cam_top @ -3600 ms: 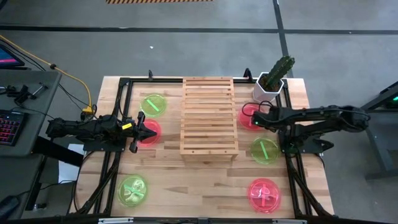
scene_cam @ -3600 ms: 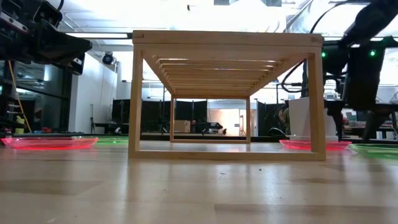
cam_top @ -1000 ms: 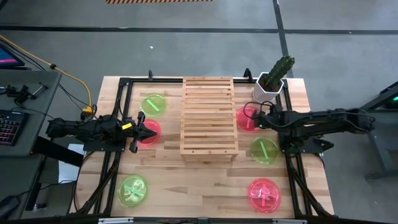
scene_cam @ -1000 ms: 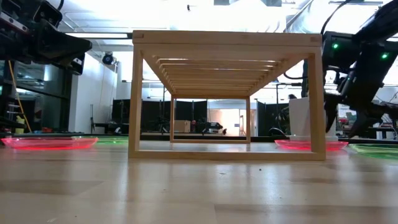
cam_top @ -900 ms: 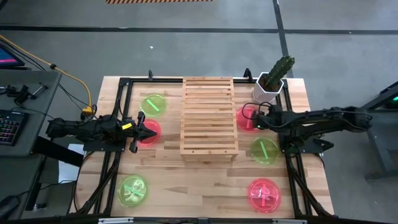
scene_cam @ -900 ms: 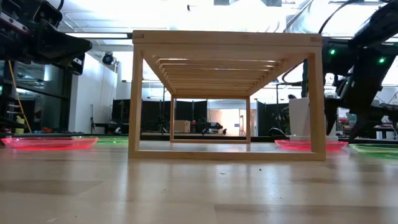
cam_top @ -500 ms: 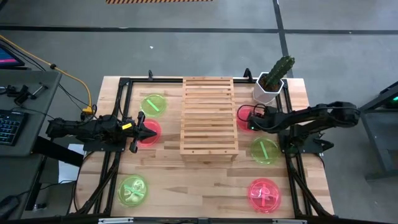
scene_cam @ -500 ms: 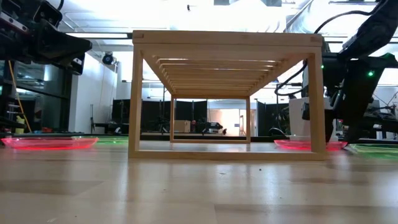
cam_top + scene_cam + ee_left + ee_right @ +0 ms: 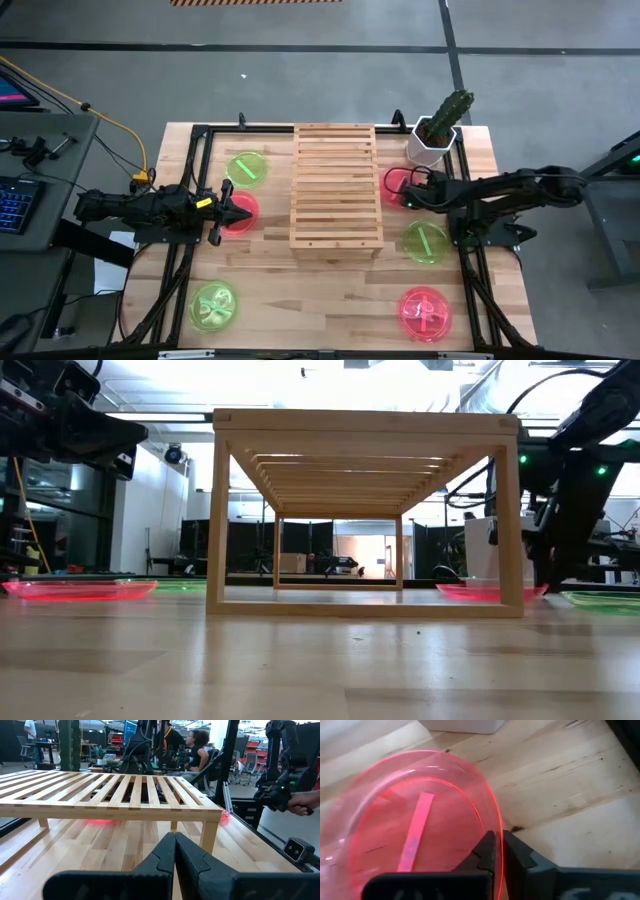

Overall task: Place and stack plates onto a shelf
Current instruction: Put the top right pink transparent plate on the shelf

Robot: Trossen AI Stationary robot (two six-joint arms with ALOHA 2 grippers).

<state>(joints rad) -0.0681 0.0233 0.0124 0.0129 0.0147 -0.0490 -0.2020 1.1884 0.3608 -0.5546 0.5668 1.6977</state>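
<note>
Right wrist view: round translucent pink plate (image 9: pixel 415 825), rim between fingers (image 9: pixel 487 851).

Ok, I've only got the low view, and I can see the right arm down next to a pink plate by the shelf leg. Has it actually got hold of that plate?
Observer: Yes. In its wrist view the right gripper is shut on the rim of the pink plate.
Operator: Is that plate anywhere near the cactus?
Observer: Right next to it. From above it lies between the shelf and the white cactus pot.
Operator: And the left arm?
Observer: The left gripper is shut and empty, over another pink plate on the other side of the shelf.
</note>
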